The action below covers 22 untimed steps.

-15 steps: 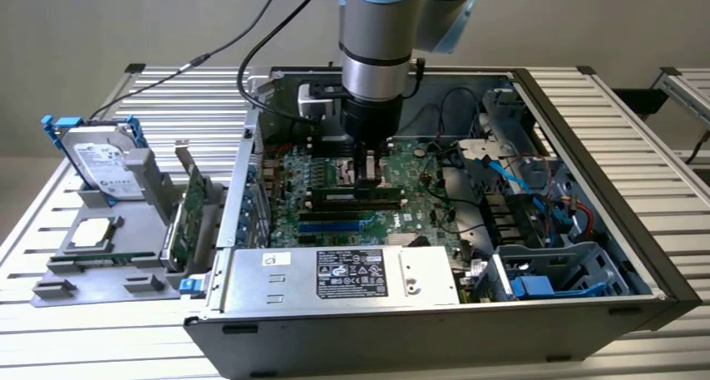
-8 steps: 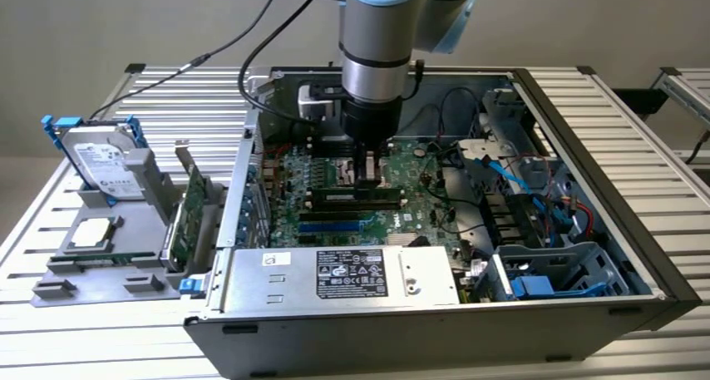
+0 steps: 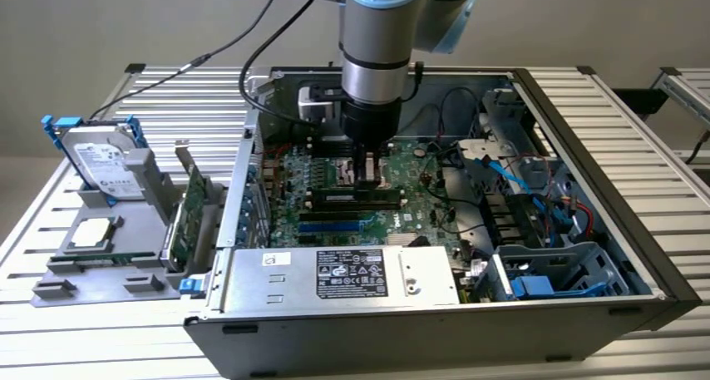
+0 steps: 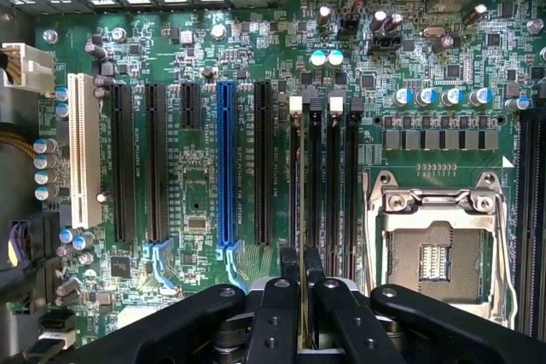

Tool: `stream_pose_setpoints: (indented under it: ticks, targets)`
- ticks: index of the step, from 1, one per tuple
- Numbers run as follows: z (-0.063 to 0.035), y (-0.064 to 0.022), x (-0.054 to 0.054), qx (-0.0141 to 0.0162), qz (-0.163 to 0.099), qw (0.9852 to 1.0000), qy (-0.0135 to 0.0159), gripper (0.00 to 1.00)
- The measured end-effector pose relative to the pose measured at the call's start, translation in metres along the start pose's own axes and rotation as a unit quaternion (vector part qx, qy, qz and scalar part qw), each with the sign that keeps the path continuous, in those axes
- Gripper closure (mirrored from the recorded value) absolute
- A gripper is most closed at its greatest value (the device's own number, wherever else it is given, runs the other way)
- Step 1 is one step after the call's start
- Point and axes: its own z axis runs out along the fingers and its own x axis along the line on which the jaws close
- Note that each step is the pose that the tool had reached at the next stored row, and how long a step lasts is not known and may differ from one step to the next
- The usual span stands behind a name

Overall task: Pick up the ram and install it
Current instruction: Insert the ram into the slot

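Wrist view, spotter: your gripper [image 4: 301, 266] has its fingers [image 4: 275, 313] drawn close, pinching the ram [image 4: 300, 326] by its flat faces. You see the stick edge-on, a thin strip in the gap.

Operator: Which way does it lie against the slots?

Spotter: Its long axis runs the same way as the slots [image 4: 333, 185]. No twist that I can make out. The strip lines up with the outermost slot, the one farthest from the socket [image 4: 435, 253]. I can't tell whether it's dead over it.

Operator: Height?

Spotter: Exterior view puts your gripper low inside the case [image 3: 621, 255], just above the board [image 3: 291, 218]. The fingers hide whether the ram's lower edge touches the slot.

Operator: What does it hang on?

Spotter: My read: keeping the stick parallel to that slot and centred on it. A sideways offset would matter more to you than reach.
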Motion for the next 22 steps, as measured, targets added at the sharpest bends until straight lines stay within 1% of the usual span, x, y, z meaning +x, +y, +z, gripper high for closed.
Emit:
stream_pose_setpoints:
  ticks: [8,13,18,22]
  targets:
    - [-0.0001,0.0002,-0.001,-0.0002,0.000,1.0000,0.0000,0.86]
    - [-0.0038,0.0020,-0.001,-0.0003,0.000,1.0000,0.0001,0.86]
    - [-0.0110,0.0026,0.000,-0.0005,0.000,1.0000,0.0007,0.86]
    - [-0.0113,0.0026,0.000,-0.0003,0.000,1.0000,0.0005,0.86]
